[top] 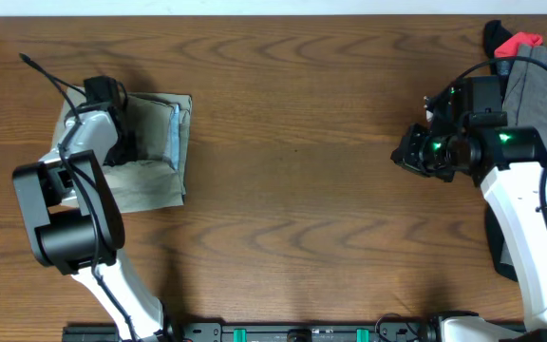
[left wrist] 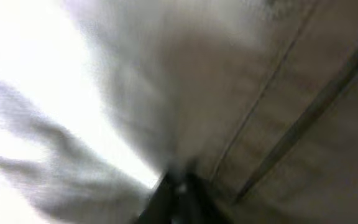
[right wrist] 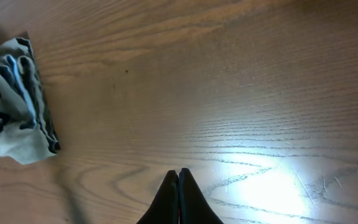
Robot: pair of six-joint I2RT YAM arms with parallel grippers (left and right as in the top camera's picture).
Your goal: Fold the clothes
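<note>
The khaki shorts (top: 155, 157) lie near the far left corner of the table (top: 292, 142), folded into a compact bundle, with the pale blue lining showing along its right side. The left end effector (top: 122, 142) is low on them; its view is blurred, but it is nearly shut; I cannot tell whether it is opening, closing or still. The right end effector (right wrist: 179, 186) has its fingers together, holding nothing, over bare wood near the right edge.

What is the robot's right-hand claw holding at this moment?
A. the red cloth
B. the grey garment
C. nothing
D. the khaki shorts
C: in the right wrist view the right gripper has its fingers pressed together with nothing between them, above the bare wood of the table. The shorts lie at the far side of the table.
</note>
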